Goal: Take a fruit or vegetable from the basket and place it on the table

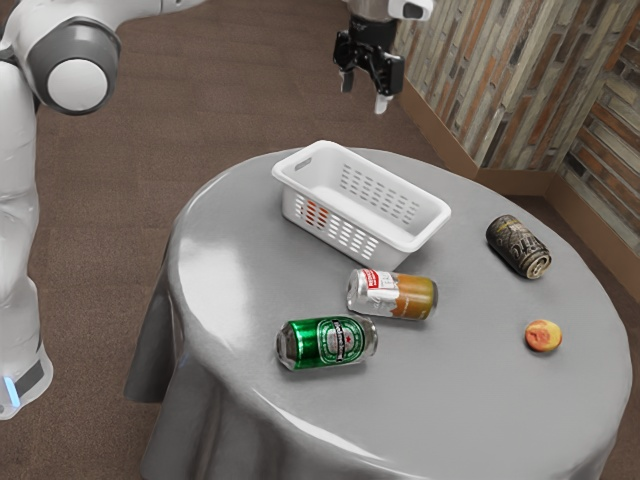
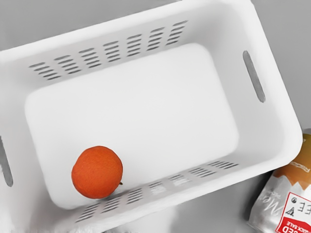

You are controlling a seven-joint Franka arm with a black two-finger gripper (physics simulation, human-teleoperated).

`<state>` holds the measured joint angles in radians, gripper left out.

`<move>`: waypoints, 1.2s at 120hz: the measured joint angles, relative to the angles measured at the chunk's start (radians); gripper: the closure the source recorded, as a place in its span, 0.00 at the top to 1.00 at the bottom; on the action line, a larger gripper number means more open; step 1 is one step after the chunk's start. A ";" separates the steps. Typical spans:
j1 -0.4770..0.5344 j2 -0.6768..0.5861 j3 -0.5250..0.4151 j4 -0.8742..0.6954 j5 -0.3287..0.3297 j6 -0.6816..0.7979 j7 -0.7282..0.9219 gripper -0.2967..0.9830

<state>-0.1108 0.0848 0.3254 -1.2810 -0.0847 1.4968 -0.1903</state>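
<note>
Just one orange fruit [image 2: 97,172] near a corner inside the white basket [image 2: 273,97], the gripper [image 1: 365,96] above, fingers spread.

"Operator, your basket [image 1: 430,231] holds a fruit [image 2: 97,172]."
"And in your exterior view, one can [image 1: 392,295] and a second can [image 1: 325,342] lie before it; a third can [image 1: 518,246] and a peach [image 1: 543,336], to its right."
</note>
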 joint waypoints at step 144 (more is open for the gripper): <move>-0.101 -0.018 0.116 -0.341 0.013 0.118 -0.321 0.77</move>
<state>-0.2121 0.0671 0.4410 -1.6220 -0.0712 1.6146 -0.5116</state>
